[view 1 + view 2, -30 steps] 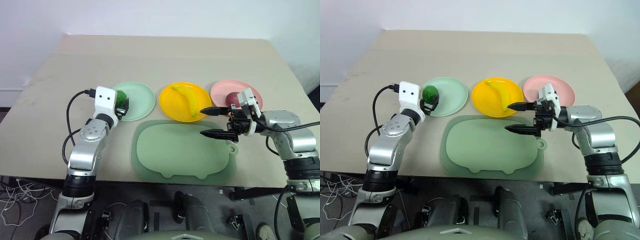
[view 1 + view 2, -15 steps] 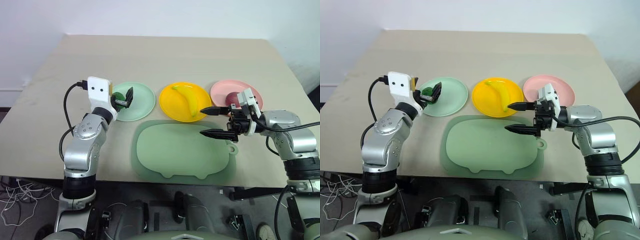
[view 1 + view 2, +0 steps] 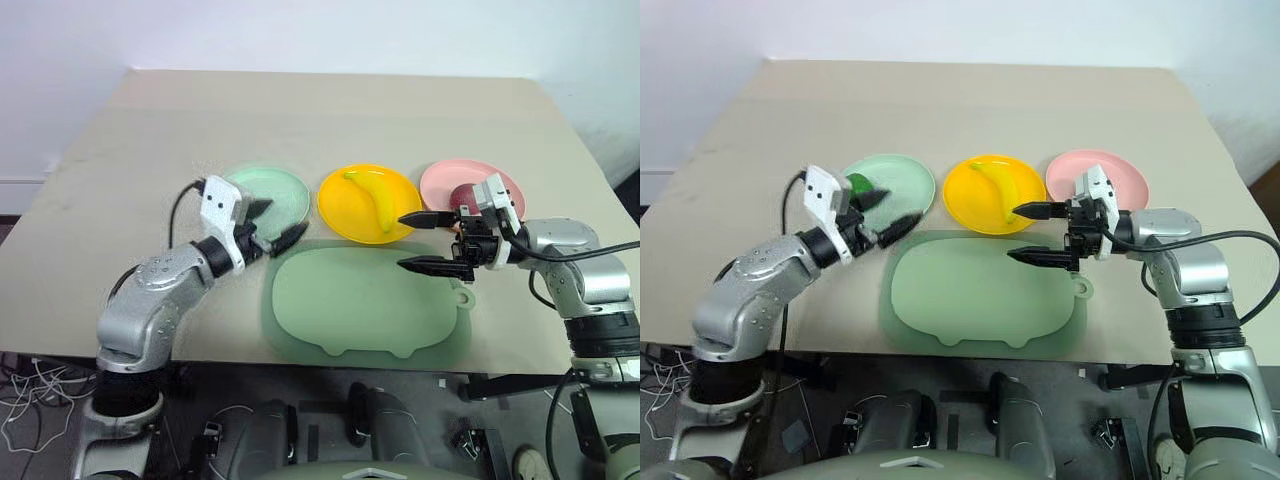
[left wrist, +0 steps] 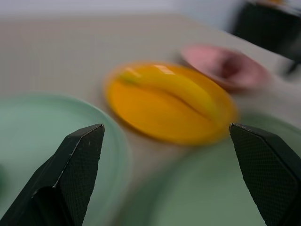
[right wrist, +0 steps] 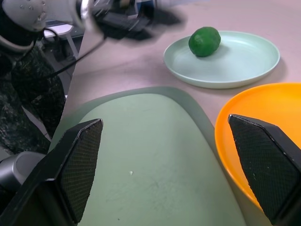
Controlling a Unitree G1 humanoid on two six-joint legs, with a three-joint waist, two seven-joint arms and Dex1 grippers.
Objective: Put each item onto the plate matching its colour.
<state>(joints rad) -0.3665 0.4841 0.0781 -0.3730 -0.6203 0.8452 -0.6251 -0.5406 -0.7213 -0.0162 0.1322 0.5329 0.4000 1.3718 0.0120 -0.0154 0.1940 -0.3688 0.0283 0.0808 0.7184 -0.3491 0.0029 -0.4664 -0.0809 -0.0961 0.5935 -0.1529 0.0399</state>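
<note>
Three plates [image 3: 368, 203] line a tan table [image 3: 330, 110] against a white wall [image 3: 300, 35]; left gripper [image 3: 277, 226] and right gripper [image 3: 424, 241] both gape, empty.

Our silver-grey metal arms, black joint bands, white camera block on the left wrist, looping black cables, each claw two tapered black textured fingers [image 5: 75, 165]

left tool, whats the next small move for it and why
Probably just swing the left tool further in beside the mint plate, over the board edge. Its fingers are open and hold nothing. The green oval lies on the mint plate, the banana on the yellow plate and the dark red fruit on the pink plate, so the sorting looks done.
</note>
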